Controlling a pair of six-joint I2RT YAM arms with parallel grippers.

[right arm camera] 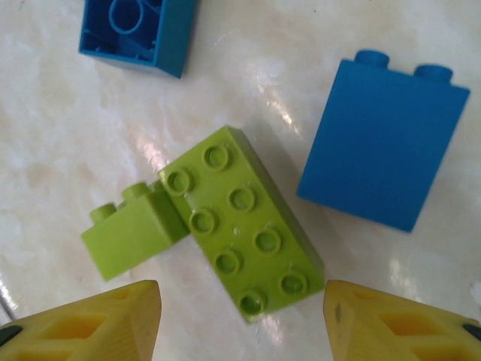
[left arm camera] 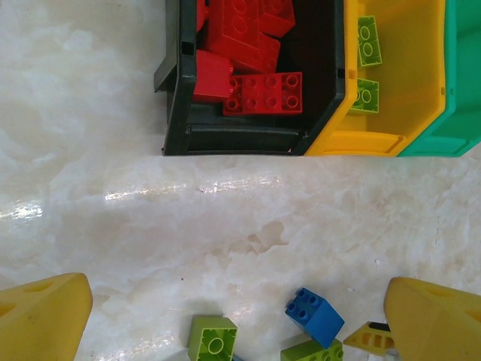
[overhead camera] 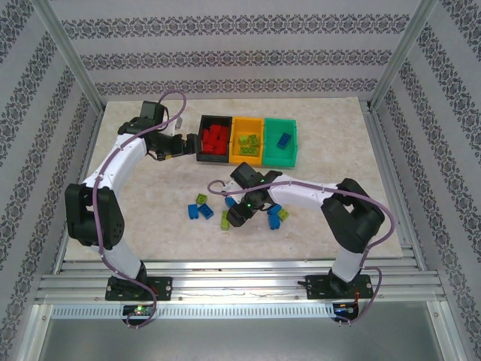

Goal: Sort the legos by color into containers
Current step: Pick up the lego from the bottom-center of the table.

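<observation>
The containers stand in a row at the back: a black bin of red legos, a yellow bin holding lime legos, and a green bin with one blue lego. My left gripper hovers open and empty just left of the black bin. My right gripper is low over the loose bricks, open. Its fingers flank the near end of a lime two-by-four brick. A small lime brick touches that brick's corner.
More loose legos lie mid-table: a blue brick on its side, an upturned blue one, lime and blue ones to the left, blue and lime ones to the right. Bare tabletop spreads left.
</observation>
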